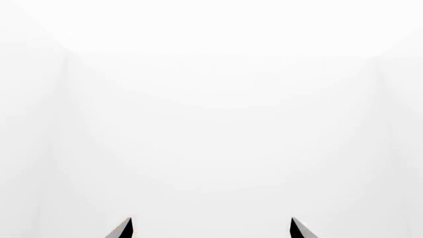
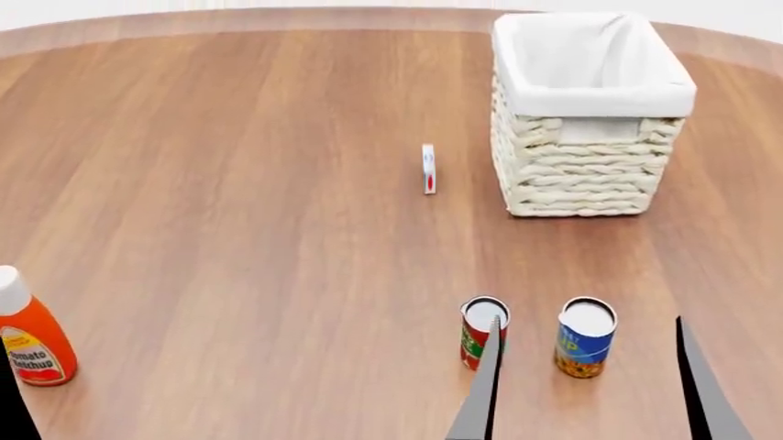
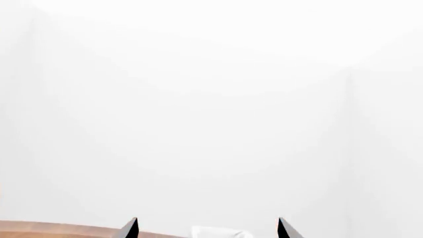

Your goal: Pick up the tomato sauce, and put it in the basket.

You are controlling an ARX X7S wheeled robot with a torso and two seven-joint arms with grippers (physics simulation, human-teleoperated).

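Observation:
The tomato sauce [image 2: 482, 332] is a small upright can with a red and green label, at the table's near middle. The cream wicker basket [image 2: 588, 156] with a white liner stands at the far right; its liner rim shows low in the right wrist view [image 3: 221, 232]. My right gripper [image 2: 588, 319] is open and empty, raised at the near edge. Its left finger [image 2: 487, 385] overlaps the tomato sauce in the head view. The right wrist view [image 3: 208, 229] looks over the table at a white wall. My left gripper [image 1: 211, 229] is open and empty, facing white wall only.
A blue-and-yellow can [image 2: 585, 337] stands just right of the tomato sauce, between my right gripper's fingers in the head view. An orange ketchup bottle [image 2: 32, 341] stands at the near left. A small white upright item [image 2: 428, 169] stands left of the basket. All rest on the wooden table [image 2: 245, 202].

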